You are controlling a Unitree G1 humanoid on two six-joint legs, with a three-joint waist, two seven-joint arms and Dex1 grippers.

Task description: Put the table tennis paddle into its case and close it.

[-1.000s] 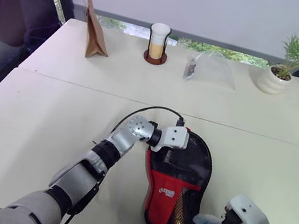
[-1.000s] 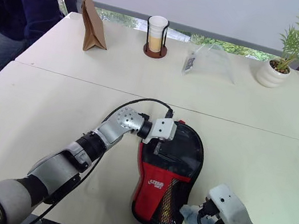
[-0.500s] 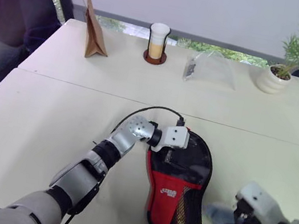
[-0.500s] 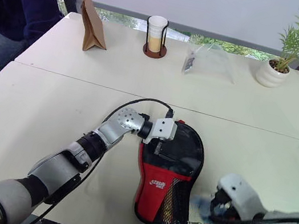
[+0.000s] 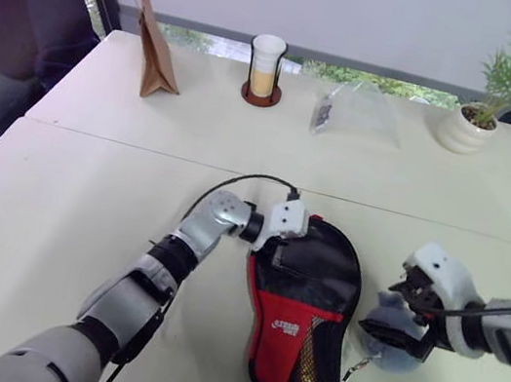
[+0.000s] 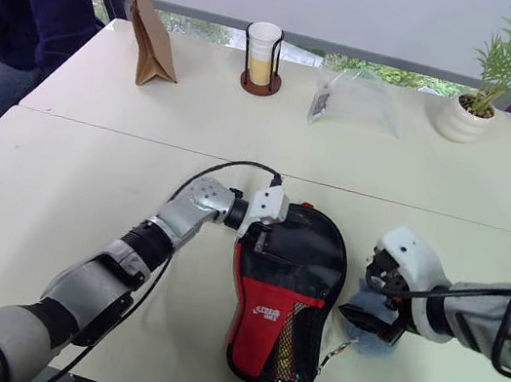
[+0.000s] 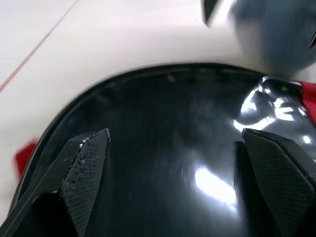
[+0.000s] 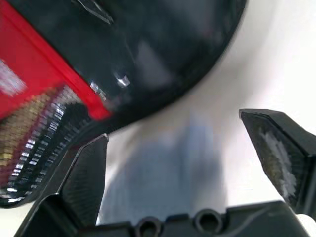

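Left eye view, case [image 5: 302, 310] between 2 wide-open, empty claws, bag [image 5: 153, 44], cup [image 5: 265, 66] behind.

Paper bag [image 5: 152, 49], cup [image 5: 265, 66], plastic bag [image 5: 357, 118], potted plant [image 5: 481, 117]

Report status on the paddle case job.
Left gripper open over the case. Right gripper open beside case, holding nothing. Table around it unobstructed.
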